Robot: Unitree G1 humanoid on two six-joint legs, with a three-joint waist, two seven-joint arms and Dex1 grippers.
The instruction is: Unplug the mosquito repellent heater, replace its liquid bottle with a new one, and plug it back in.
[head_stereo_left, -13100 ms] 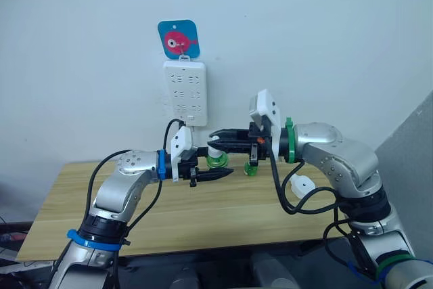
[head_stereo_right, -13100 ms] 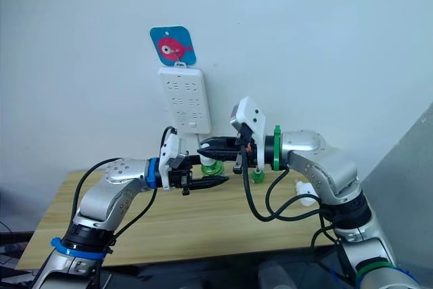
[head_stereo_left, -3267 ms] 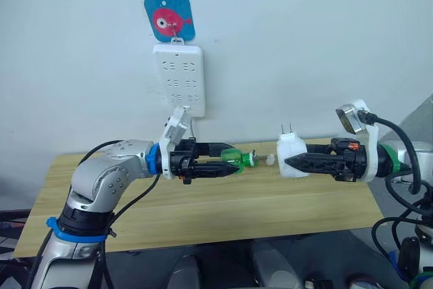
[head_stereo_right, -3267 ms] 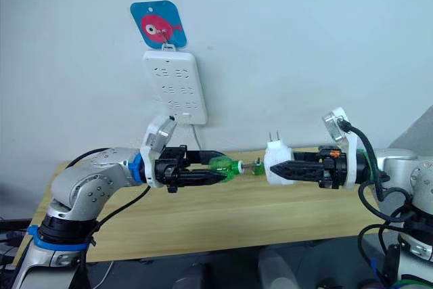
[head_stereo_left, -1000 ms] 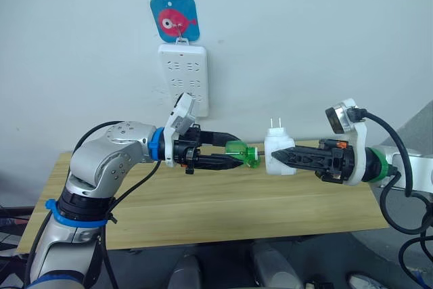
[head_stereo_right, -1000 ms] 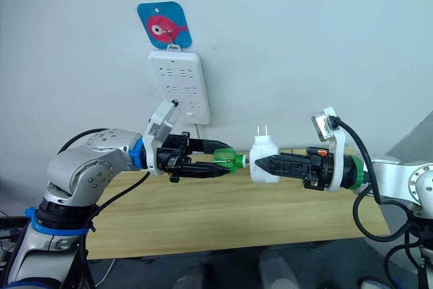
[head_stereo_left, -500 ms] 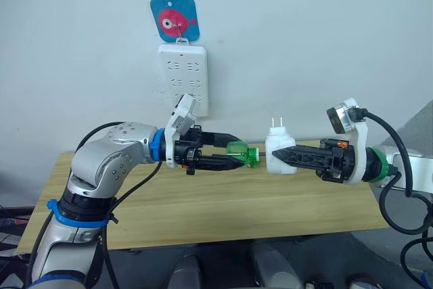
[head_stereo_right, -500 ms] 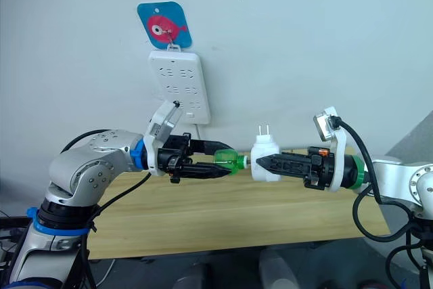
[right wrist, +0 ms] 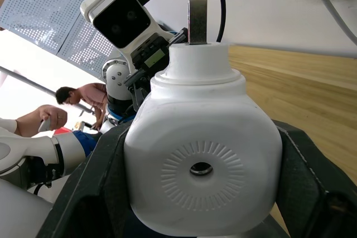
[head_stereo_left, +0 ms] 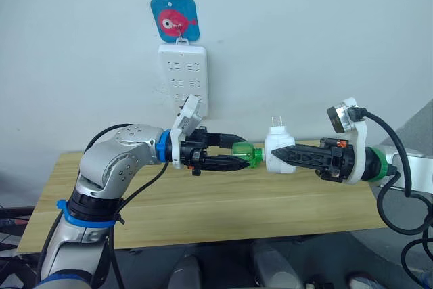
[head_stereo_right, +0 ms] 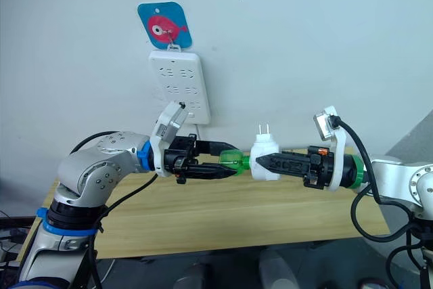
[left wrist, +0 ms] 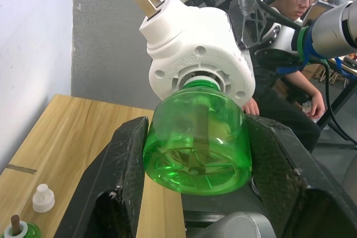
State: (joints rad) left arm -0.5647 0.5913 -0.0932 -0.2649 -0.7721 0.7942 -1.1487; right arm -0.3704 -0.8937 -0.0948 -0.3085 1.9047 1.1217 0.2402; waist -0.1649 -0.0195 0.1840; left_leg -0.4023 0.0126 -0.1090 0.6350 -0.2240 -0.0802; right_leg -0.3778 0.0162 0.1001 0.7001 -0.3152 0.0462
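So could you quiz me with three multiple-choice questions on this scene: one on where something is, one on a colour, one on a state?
1. Where is the power strip?
A. on the wall
B. on the table
C. on the floor

2. What colour is the bottle in the left gripper?
A. red
B. green
C. blue

3. The heater is:
A. plugged in
B. lying on the table
C. held by the right gripper

A: it hangs below the fish sign.
B: it is see-through green.
C: black fingers clamp it, prongs bare.
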